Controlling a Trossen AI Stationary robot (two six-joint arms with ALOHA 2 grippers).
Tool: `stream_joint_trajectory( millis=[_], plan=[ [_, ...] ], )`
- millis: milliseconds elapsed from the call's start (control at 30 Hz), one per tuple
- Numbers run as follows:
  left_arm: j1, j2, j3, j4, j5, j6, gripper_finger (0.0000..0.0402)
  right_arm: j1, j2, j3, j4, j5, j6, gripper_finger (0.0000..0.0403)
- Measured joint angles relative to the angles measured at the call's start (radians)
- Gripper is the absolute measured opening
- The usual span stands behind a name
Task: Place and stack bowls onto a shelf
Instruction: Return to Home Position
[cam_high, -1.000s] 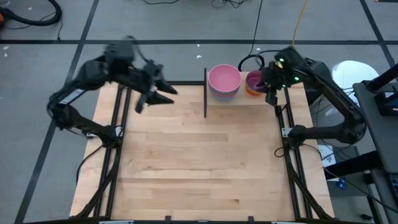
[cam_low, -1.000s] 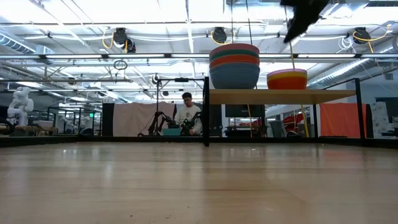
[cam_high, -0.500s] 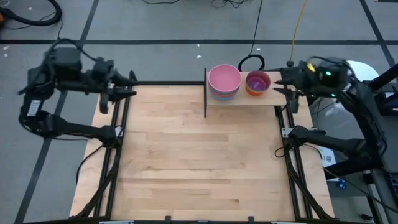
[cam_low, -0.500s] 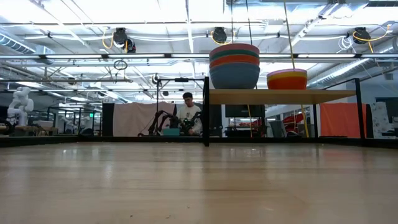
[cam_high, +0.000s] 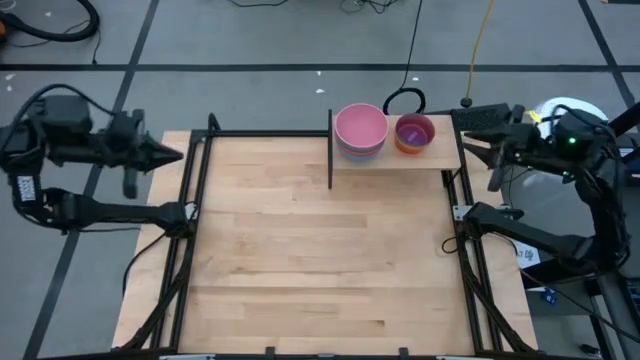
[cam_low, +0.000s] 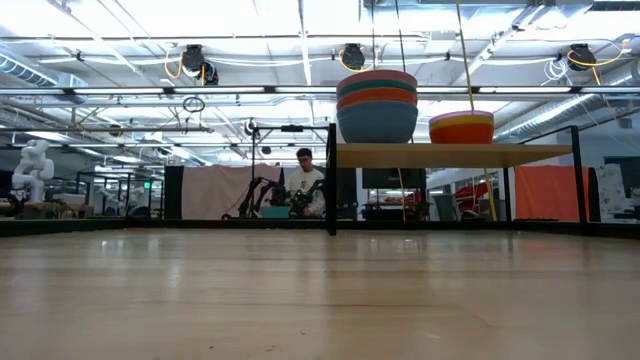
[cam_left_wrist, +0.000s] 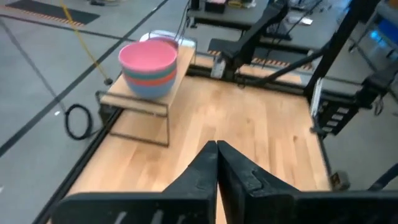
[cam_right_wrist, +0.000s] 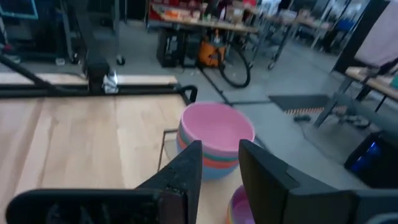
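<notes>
Two round plastic bowl stacks (cam_high: 360, 131) (cam_high: 414, 133), flat light-wood shelf (cam_high: 400, 161)

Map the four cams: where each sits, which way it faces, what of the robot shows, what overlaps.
High view: above, straight down on the table; both arms show, left gripper and right gripper at its far corners.
Low view: at tabletop height, level toward the shelf; no arm shows.
Left wrist view: on the left arm, past its shut fingers toward the shelf.
Right wrist view: on the right arm, between its open fingers, at the pink-topped stack.
Shared: all four see that stack.
</notes>
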Motion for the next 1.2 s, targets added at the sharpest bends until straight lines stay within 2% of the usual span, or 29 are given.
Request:
stream_joint_trajectory(
  millis=[267,400,733,833,1000,1200],
  plan=[
    [0.0,-0.125,0.0,-0.185,-0.018,-0.012,0.003,0.0,-0.083,0.0,0.102,0.002,-0.001,0.0098],
    [0.0,-0.203,0.0,-0.181,-0.018,-0.015,0.003,0.0,-0.134,0.001,0.088,0.0,0.006,0.0098],
    [0.0,-0.382,0.0,-0.181,-0.017,-0.053,0.003,0.0,-0.218,0.001,0.076,0.0,0.179,0.0098],
    [0.0,-0.424,0.0,-0.182,-0.016,0.008,0.0031,0.0,-0.239,0.001,0.037,0.0,0.173,0.0098],
    [0.0,-0.482,0.0,-0.182,-0.017,0.012,0.0031,0.0,-0.276,0.001,-0.078,0.001,0.147,0.0098],
    [0.0,-0.525,0.0,-0.182,-0.017,0.026,0.0031,0.0,-0.305,0.0,-0.102,-0.001,0.174,0.0098]
  ],
)
